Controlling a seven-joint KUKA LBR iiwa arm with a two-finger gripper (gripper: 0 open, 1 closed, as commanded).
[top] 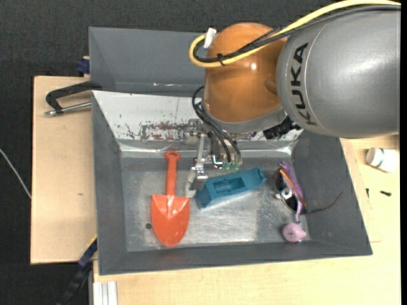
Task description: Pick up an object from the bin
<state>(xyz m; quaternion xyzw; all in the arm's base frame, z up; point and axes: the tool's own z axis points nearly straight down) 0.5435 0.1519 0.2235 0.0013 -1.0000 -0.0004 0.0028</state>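
My gripper point(198, 170) hangs low in the middle of the bin, below the orange wrist cover, its metal fingers reaching down at the left end of a blue plastic block point(229, 186) that lies slanted on the bin floor. One fingertip touches or nearly touches the block's left end. An orange toy shovel point(170, 208) lies just left of the gripper, handle pointing to the back and blade to the front. Nothing shows between the fingers.
At the bin's right lies a pair of dark sunglasses with a purple and orange piece by it, and a pink-purple round piece point(294, 233) sits at the front right corner. The arm and its orange cover hang over the bin's back right.
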